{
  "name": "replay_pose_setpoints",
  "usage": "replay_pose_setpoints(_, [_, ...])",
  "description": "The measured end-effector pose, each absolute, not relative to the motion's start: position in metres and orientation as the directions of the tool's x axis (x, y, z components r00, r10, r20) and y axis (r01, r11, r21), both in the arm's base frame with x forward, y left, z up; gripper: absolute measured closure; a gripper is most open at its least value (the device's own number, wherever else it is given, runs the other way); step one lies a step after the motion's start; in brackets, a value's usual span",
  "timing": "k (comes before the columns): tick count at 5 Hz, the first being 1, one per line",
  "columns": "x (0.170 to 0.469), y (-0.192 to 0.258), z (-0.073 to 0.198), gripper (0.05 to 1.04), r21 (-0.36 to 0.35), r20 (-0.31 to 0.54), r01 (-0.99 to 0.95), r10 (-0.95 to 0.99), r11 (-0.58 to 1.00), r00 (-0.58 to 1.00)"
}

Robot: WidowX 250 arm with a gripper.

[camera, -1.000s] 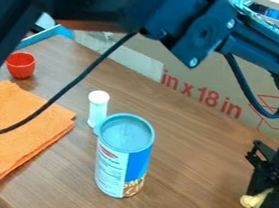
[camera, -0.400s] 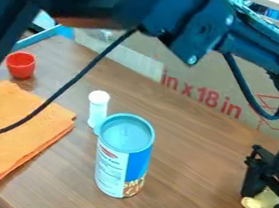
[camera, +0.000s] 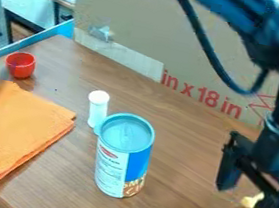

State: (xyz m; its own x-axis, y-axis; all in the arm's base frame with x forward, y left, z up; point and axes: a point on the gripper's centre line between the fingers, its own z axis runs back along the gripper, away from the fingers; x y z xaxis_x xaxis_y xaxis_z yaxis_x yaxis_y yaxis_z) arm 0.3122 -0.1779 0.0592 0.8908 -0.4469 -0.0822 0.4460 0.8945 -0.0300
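I'm watching my claw [camera: 241, 201] hanging wide open at the right of my view. The small yellow thing [camera: 251, 200] is lying low on the table [camera: 181, 169], showing between the fingers and partly hiding behind the nearer one.

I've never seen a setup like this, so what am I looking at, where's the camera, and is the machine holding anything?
This is a black robot arm with a two-fingered hand. All pictures come from one fixed camera, looking down at a slant. The hand is at the right, its fingers apart; a small yellow thing is right by them and doesn't look gripped. On the brown table stand a blue-lidded can, a slim white-capped container just behind it, and a red cup farther left. A folded orange cloth lies in front of the cup.
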Motion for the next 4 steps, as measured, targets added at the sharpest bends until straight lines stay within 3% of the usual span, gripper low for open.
replay_pose_setpoints(1, [0.264, -0.145, 0.088, 0.082, 0.017, -0.081, 0.33, -0.328, 0.944, 0.941])
replay_pose_setpoints(2, [0.237, -0.127, 0.112, 0.082, 0.086, -0.118, 0.236, -0.226, 0.968, 0.967])
replay_pose_setpoints(3, [0.227, -0.124, 0.123, 0.082, 0.116, -0.193, 0.208, -0.183, 0.971, 0.964])
replay_pose_setpoints(4, [0.224, -0.125, 0.126, 0.082, 0.104, -0.215, 0.221, -0.194, 0.97, 0.957])
